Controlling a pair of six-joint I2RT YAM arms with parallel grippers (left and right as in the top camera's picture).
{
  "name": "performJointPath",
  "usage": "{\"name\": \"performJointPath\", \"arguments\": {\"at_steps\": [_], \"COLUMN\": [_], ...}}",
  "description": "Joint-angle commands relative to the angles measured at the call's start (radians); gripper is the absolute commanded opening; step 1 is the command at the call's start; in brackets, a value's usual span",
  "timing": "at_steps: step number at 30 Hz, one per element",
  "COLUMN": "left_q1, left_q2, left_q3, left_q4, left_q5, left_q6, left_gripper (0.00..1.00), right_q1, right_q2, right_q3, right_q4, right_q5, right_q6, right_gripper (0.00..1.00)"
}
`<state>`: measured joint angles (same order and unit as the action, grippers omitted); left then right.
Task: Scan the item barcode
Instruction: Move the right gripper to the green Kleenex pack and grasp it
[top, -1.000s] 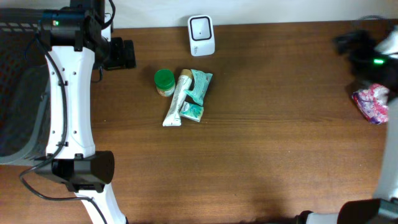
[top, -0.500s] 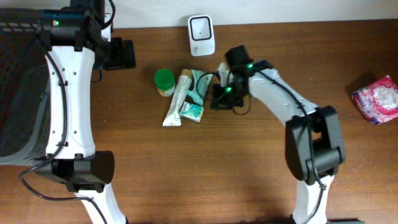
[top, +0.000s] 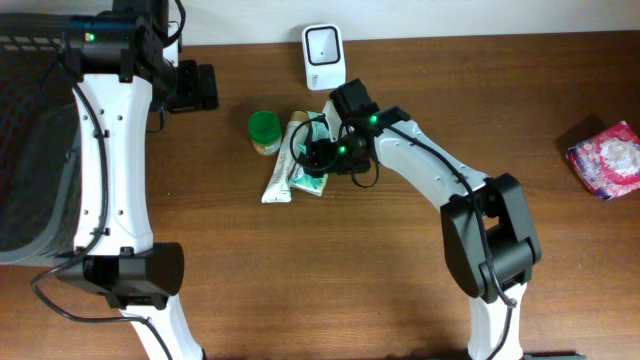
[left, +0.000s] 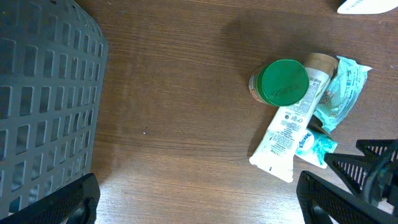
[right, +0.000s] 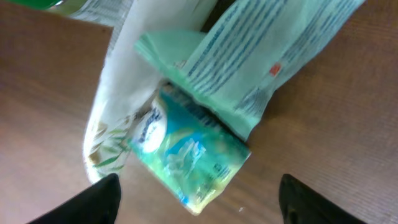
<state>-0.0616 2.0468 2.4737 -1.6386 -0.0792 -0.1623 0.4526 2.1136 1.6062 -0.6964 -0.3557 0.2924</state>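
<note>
The item pile lies mid-table: a green-lidded jar (top: 264, 131), a white tube (top: 284, 160), a mint pouch (top: 323, 134) and a small teal packet (top: 309, 181). My right gripper (top: 318, 157) hovers over the pile. In the right wrist view this right gripper (right: 198, 185) is open, its dark fingertips (right: 96, 200) on either side of the teal packet (right: 186, 155), not touching it. The white scanner (top: 324, 57) stands at the back edge. My left gripper (top: 203, 87) is open over bare wood, left of the jar (left: 283, 82).
A grey mesh basket (left: 43, 93) fills the far left. A pink packet (top: 603, 160) lies at the table's right edge. The right arm's cable loops over the pouch (left: 339, 96) and tube (left: 287, 134).
The right arm swung in from the far right edge to the pile, leaving the pink packet behind, and now sits further left over the teal packet. The left arm has not moved.
</note>
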Motion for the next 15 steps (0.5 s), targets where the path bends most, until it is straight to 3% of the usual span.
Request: {"name": "performJointPath", "arguments": {"at_steps": [1, 4, 15], "left_q1": [-0.001, -0.001, -0.001], "left_q2": [0.003, 0.003, 0.003], "left_q3": [-0.004, -0.004, -0.004], "left_q4": [-0.002, -0.002, -0.002], "left_q5": [-0.004, -0.004, -0.004], "left_q6": [-0.009, -0.009, -0.009], "left_gripper": [0.99, 0.99, 0.99], "right_q1": [0.006, 0.006, 0.031], "right_q2": [0.048, 0.054, 0.055], "right_q3": [0.002, 0.002, -0.077], "right_q4": [0.054, 0.085, 0.142], "right_q5": [0.057, 0.054, -0.029], "right_q6": [0.0, 0.0, 0.003], "right_gripper": [0.68, 0.54, 0.43]}}
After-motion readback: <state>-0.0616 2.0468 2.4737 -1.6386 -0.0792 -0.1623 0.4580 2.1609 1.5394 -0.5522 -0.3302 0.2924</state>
